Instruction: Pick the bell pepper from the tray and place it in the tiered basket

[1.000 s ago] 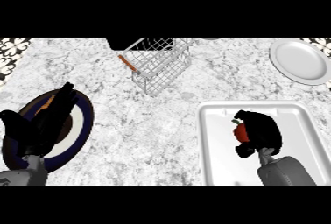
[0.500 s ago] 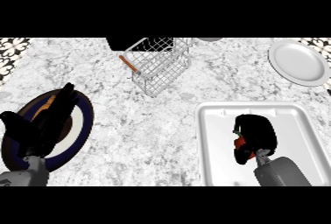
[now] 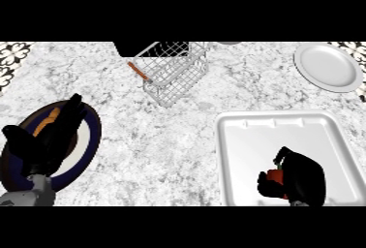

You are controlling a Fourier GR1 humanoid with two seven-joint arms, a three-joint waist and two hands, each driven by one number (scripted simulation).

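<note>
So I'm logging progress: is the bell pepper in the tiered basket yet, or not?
Not yet. The bell pepper sits inside the tray, with the right hand curled round it; the tiered basket stands apart, further up the counter.

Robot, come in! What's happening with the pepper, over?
Right hand curled round bell pepper, low in tray. Left hand open over dark plate. Counter path to tiered basket open.

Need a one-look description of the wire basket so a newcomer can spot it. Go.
Start at the grey marbled counter and look to its far edge, middle of the view. There stands the tiered basket of thin silver wire mesh, left of the plain white round plate and beyond the white rectangular tray. It is the only see-through, grid-patterned thing there, with a small orange stick-like item at its left side.
</note>
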